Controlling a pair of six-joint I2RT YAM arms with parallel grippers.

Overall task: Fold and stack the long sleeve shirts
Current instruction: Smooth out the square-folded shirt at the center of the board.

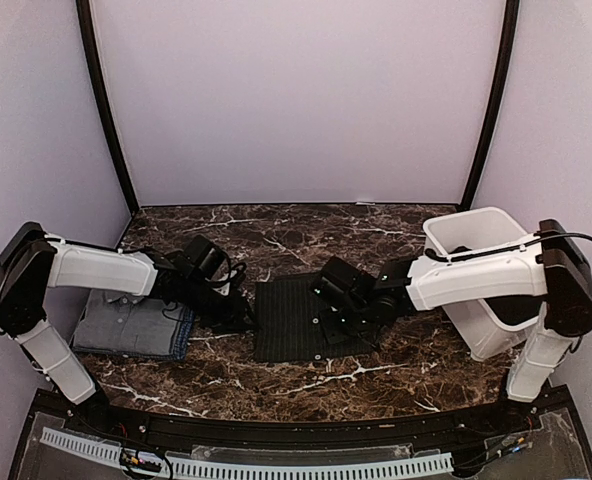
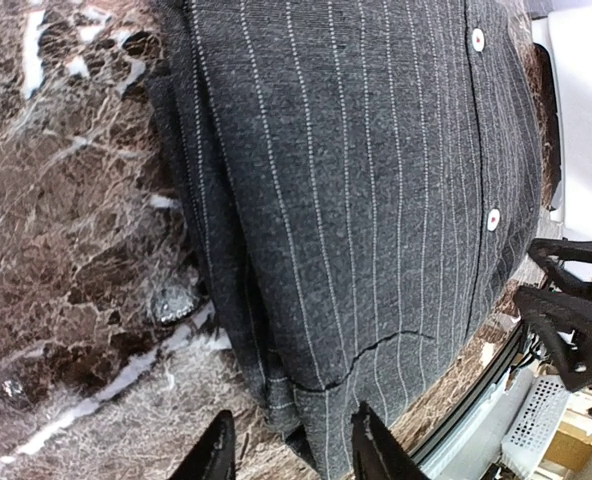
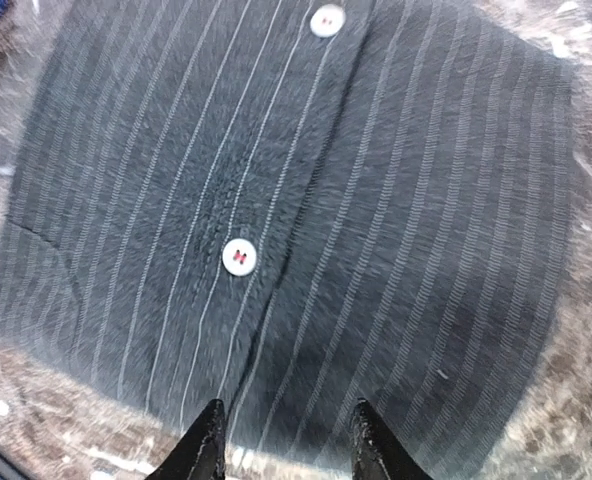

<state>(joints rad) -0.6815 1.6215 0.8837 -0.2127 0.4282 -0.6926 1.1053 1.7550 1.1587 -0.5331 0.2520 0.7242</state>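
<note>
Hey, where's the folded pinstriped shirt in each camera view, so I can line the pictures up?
Top external: pinstriped shirt in the lower middle, lying on the marble tabletop.
Left wrist: shirt fills the centre and right, with marble to its left.
Right wrist: shirt fills most of the frame.
Shared landmark: the marble tabletop bordering the shirt in all three.

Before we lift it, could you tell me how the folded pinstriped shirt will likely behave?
Probably floppy: the pinstriped shirt is layered cloth, so lifted by one edge its folds would likely open. Pushed across the marble table, it may bunch rather than slide.
</note>
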